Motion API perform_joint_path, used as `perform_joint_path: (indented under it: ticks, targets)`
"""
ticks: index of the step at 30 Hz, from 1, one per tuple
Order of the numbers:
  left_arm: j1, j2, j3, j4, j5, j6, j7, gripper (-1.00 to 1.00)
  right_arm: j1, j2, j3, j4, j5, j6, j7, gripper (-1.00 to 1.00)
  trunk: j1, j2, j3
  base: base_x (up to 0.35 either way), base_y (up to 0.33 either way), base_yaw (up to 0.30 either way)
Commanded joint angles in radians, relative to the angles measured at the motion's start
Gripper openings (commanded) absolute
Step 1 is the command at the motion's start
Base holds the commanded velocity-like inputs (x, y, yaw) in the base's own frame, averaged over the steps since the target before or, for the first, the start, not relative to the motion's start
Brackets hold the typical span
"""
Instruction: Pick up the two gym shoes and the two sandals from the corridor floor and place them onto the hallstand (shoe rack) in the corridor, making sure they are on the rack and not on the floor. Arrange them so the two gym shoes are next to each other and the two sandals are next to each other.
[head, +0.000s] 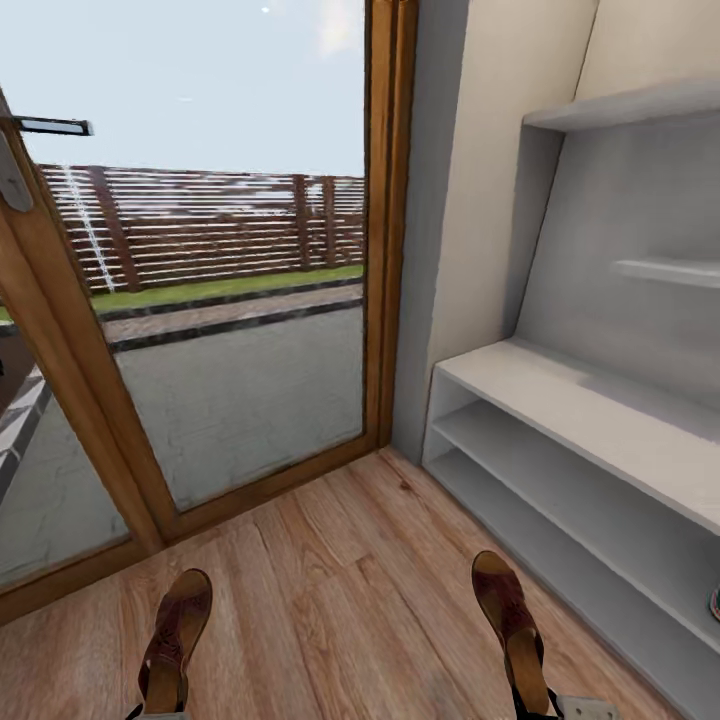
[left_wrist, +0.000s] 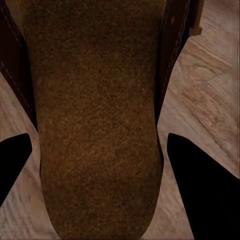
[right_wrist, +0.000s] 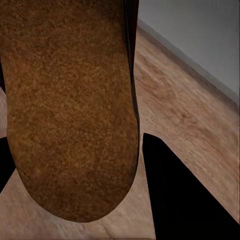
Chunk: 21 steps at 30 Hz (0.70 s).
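Rack: wide light-grey hallstand (head: 560, 385), my view shows mostly bare shelves, the edge of a shoe on a low one at far right.
Grippers: left gripper (left_wrist: 95, 155) and right gripper (right_wrist: 75, 165) fingers each straddle a brown leather sandal (head: 175, 635) (head: 510, 615); pinch, I cannot tell.

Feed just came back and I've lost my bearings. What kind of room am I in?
Most likely a home entry corridor: a wood-framed glass door looks out on a paved yard and fence, a light-grey hallstand with low shoe shelves lines the wall, and wood plank floor runs underfoot.

Dark brown sandals (head: 175, 630), tan footbeds; light-grey hallstand (head: 560, 400); light brown wood-grain floor (head: 340, 600).
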Motion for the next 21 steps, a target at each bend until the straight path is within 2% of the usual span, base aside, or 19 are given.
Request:
perform_joint_path:
  ticks: [1,11,21]
  targets:
    - [-0.001,-0.001,0.009,0.000,-0.009,-0.004,-0.005,-1.00,-0.001,0.001,-0.008,0.001,0.003,-0.003,0.010,-1.00,0.000,0.000,0.000,0.002,0.002,-0.257]
    - [-0.001,-0.001,0.009,0.000,-0.009,-0.004,-0.005,-1.00,-0.001,0.001,-0.009,0.002,0.003,-0.002,0.010,-1.00,0.000,0.000,0.006,0.011,0.015,-0.257]
    - [-0.001,0.000,0.009,0.000,-0.008,-0.004,-0.005,-1.00,-0.001,0.001,-0.008,0.005,0.003,-0.002,0.009,-1.00,0.000,0.000,0.012,0.101,0.267,-0.257]
